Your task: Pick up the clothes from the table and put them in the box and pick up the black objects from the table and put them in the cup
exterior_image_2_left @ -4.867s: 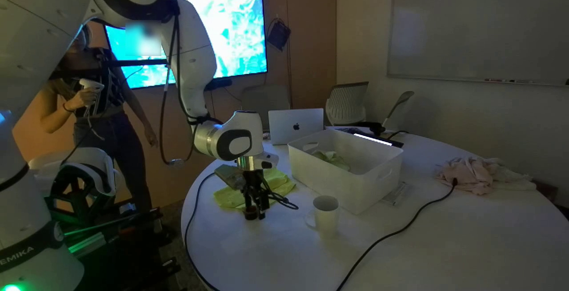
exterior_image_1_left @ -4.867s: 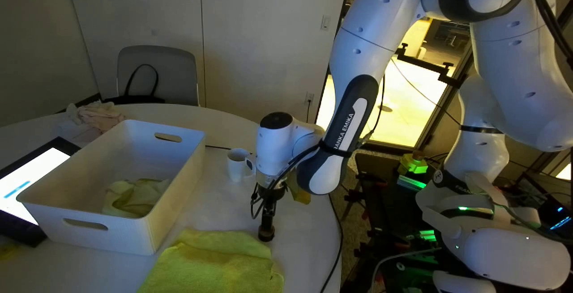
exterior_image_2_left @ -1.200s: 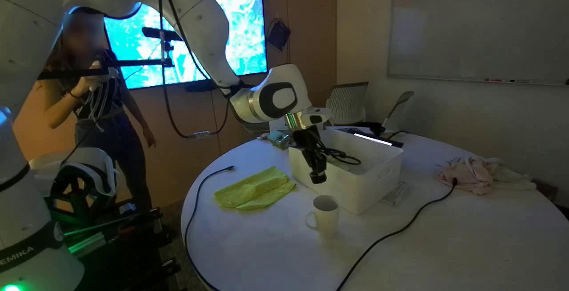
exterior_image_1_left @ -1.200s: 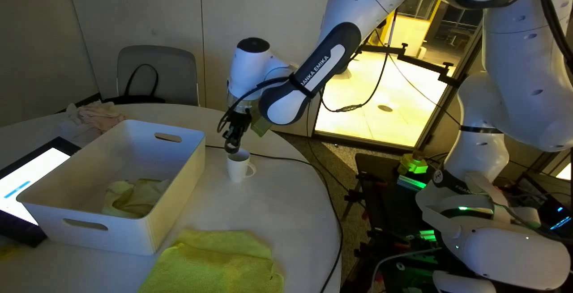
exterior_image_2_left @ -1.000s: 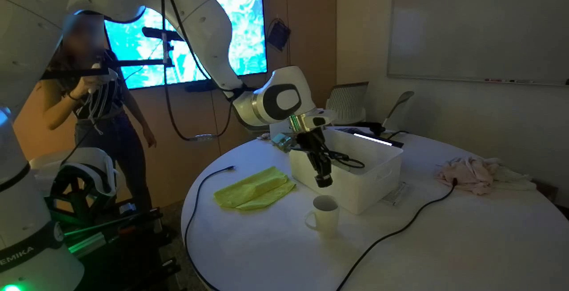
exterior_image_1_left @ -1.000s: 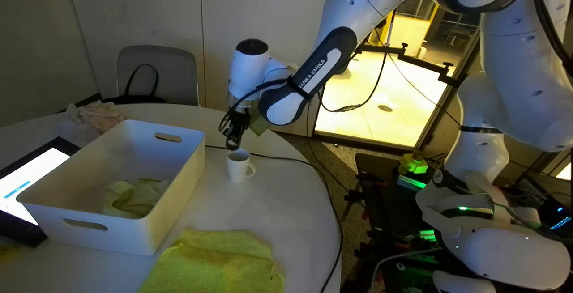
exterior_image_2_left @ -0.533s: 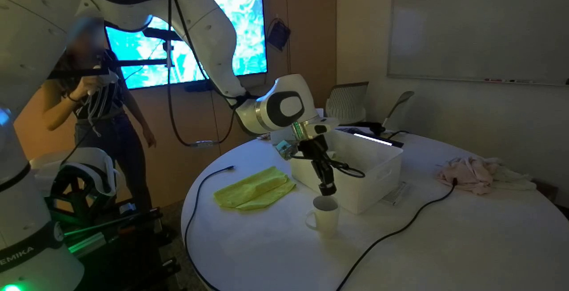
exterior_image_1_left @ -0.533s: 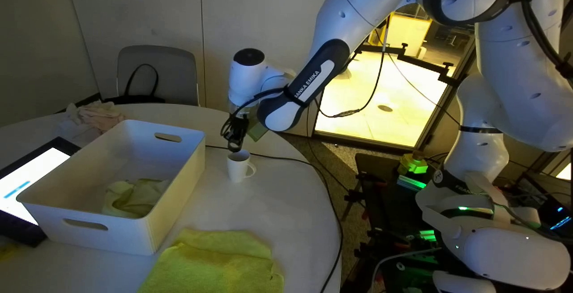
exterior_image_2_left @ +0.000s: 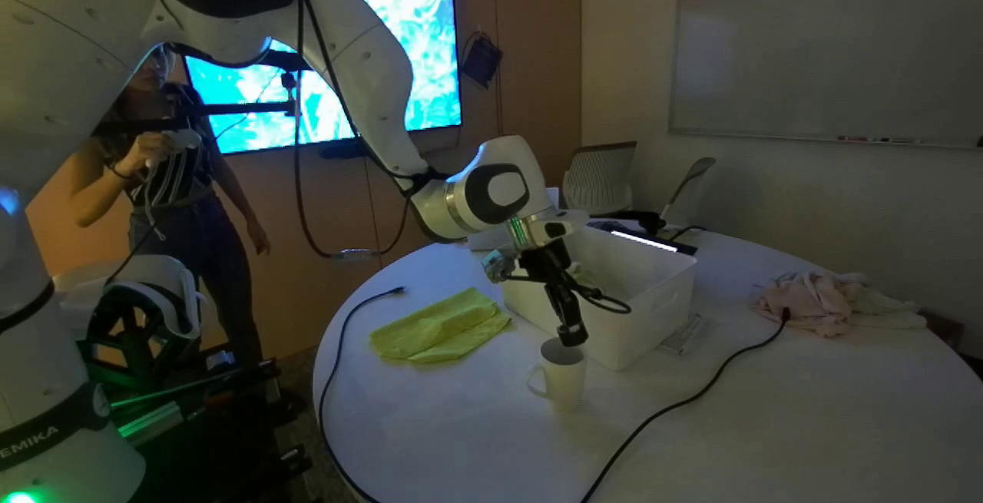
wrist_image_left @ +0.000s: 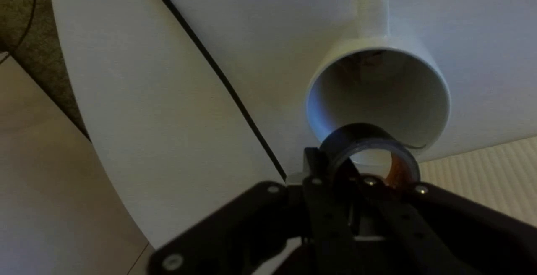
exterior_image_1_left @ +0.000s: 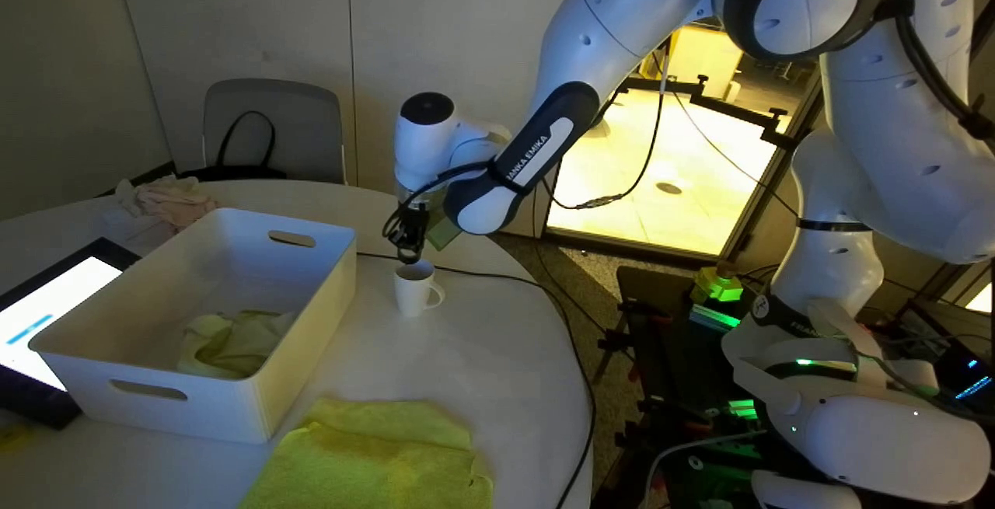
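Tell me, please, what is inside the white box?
In an exterior view, the white box holds crumpled yellow-green cloth; the near wall hides part, and anything underneath is covered.

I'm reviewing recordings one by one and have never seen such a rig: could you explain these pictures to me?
The machine is a jointed white robot arm ending in a black two-fingered gripper. Two cameras outside the robot give the exterior views; the wrist view looks down from a camera on the arm's wrist. On the round white table stand a big white box, with crumpled pale cloth inside, and a white cup. A folded yellow-green cloth, a heap of pinkish and white fabric, a lit tablet and black cables lie there too. The gripper is closed on a black ring, perhaps a tape roll, held at the cup's mouth. Whether it touches the rim, I can't tell.
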Robot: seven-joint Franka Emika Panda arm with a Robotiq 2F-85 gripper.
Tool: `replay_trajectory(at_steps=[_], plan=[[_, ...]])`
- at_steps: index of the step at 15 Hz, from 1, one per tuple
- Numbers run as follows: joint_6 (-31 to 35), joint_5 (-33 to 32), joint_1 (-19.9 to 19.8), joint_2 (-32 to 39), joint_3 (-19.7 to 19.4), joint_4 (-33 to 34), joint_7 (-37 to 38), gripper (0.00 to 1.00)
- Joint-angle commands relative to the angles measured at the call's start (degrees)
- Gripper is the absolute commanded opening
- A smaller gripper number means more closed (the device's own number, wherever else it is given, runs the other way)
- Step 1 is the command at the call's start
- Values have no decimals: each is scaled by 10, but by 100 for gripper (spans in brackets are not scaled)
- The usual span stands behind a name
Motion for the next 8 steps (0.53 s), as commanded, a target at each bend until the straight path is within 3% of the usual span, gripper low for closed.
replay_trajectory(at_steps=[1,8], plan=[[-16,-18,12,13,-16,18,28,10],[-24,-30,16,16,-17,17,42,11]])
